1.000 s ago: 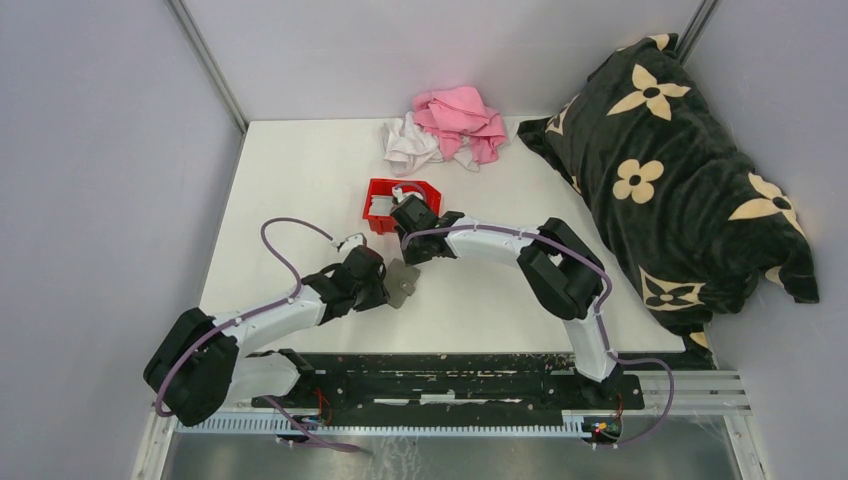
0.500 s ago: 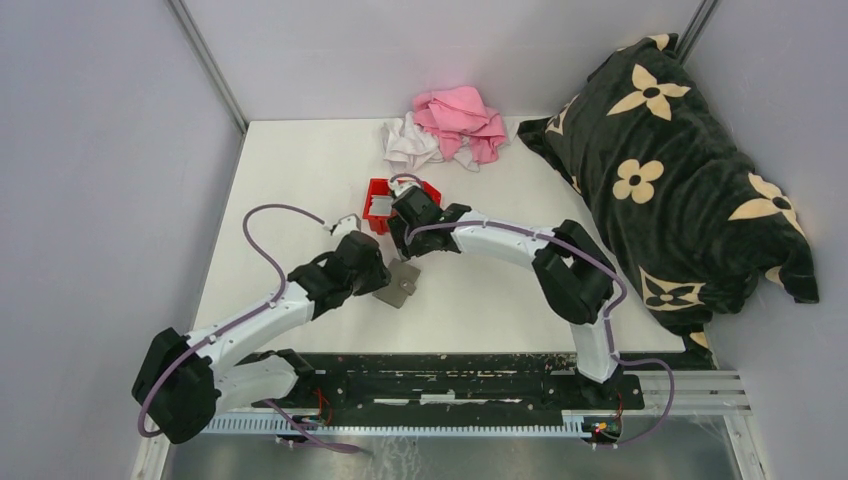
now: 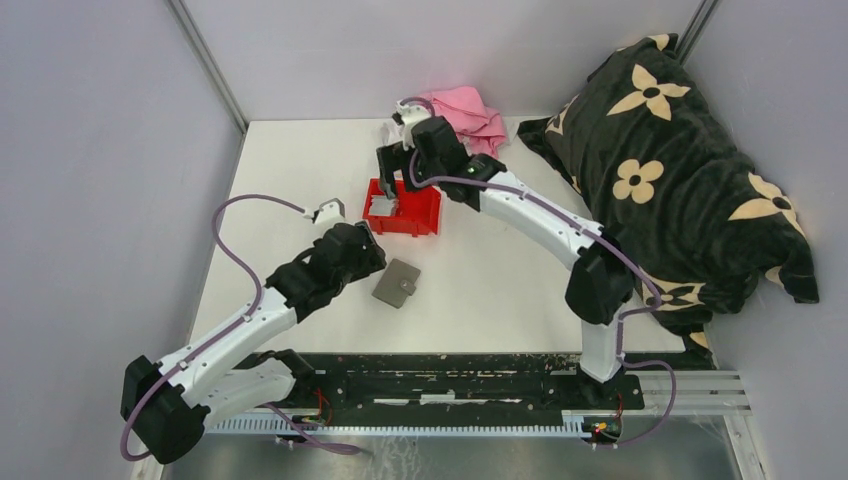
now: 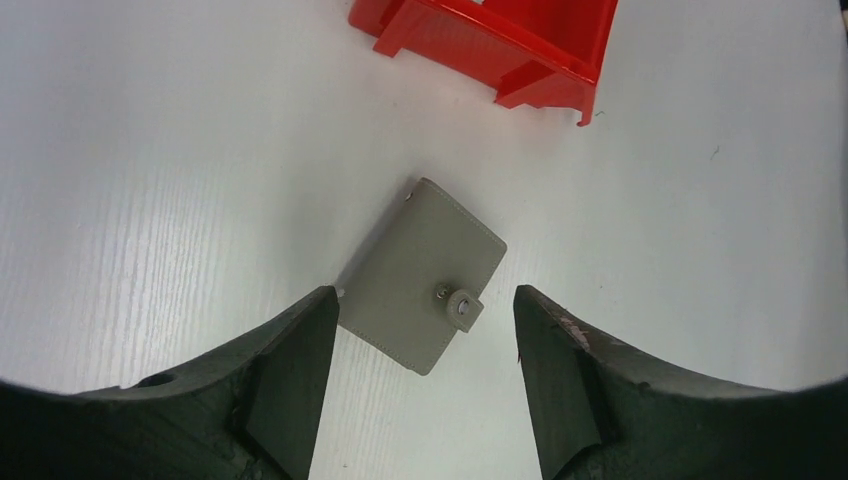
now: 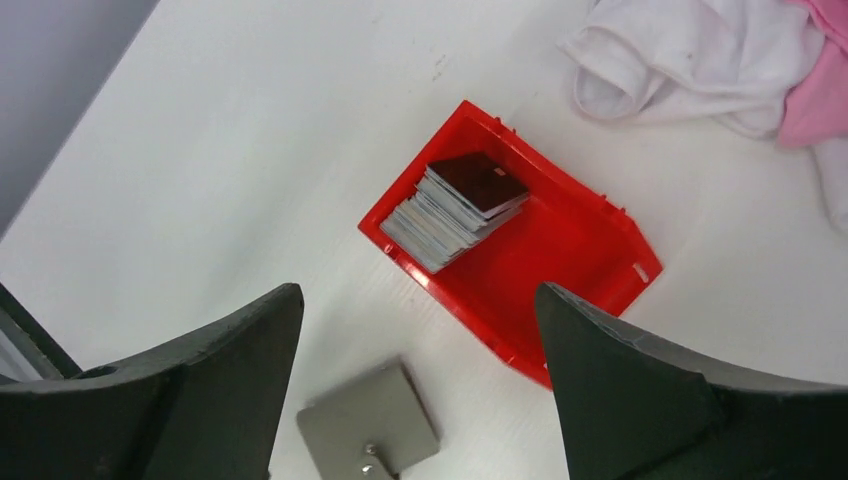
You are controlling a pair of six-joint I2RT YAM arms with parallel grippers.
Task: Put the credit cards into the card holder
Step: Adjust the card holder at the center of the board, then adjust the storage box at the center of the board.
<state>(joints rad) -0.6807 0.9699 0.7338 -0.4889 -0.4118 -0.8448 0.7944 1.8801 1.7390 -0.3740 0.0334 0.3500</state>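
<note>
Card holder (image 4: 425, 275) lies flat on the table (image 3: 300, 170), folded shut with its snap tab (image 4: 461, 303) fastened, so we reckon nothing goes in until it's opened. Left gripper (image 4: 422, 300) hangs above and just to the left of it with jaws apart and nothing held. From the left wrist the holder shows in the gap between the two fingers, and we judge it untouched. Its long axis is skewed to the jaw closing line, running upper right to lower left in that view, with the snap tab on the lower right edge. Credit cards (image 5: 450, 205) are a fanned stack leaning in one end of the red bin (image 5: 590, 260), the end toward the top left of the right wrist view. The top face is dark and the edges light. Right gripper (image 5: 417, 295) is up above the bin, jaws spread wide and empty. The stack sits ahead of its fingertips, roughly centred between them, with its long edges diagonal to the closing line. The bin is just beyond the holder, near but apart. So the right arm is the nearer one for the cards and the left for the holder. For a pick, we'd descend the right gripper forward onto the stack and rotate the wrist to square up with the card edges. Our concern is that thin cards in a tight fan may come up several at once.
</note>
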